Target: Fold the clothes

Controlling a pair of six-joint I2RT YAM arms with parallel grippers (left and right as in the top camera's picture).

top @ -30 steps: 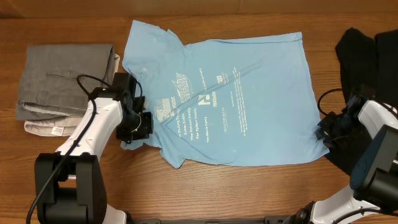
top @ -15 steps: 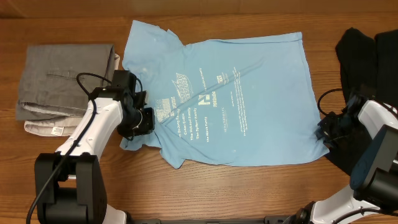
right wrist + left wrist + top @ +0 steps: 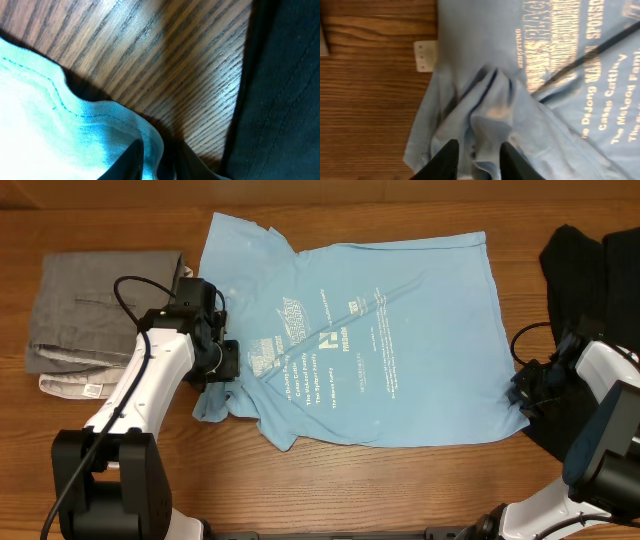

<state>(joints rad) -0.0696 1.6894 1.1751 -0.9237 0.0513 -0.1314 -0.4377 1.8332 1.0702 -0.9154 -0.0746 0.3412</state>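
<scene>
Shirt position: the light blue T-shirt (image 3: 400, 330) lies spread print-side up across the middle of the table (image 3: 330, 480). Its left sleeve area is rumpled. A grey folded pile (image 3: 100, 310) sits to its left and a black garment (image 3: 590, 270) to its right.

Left gripper (image 3: 477, 150): the jaws stand apart over the bunched sleeve. A loose ridge of cloth lies between them and we see no pinch.

Right gripper (image 3: 150, 155): the jaws are part open around the hem at the lower right corner.

Handling: we judge the fabric thin, light and limp. It will sag and crease rather than hold a line. We judge it best taken at the stitched hem corners and shoulder seams, both arms together.

Writing: a pale printed list, in which we read "DeJong", "Casas", "The McLeod" and "SPONS…" above. The white tag (image 3: 422, 55) by the shirt's edge is too small to read.
</scene>
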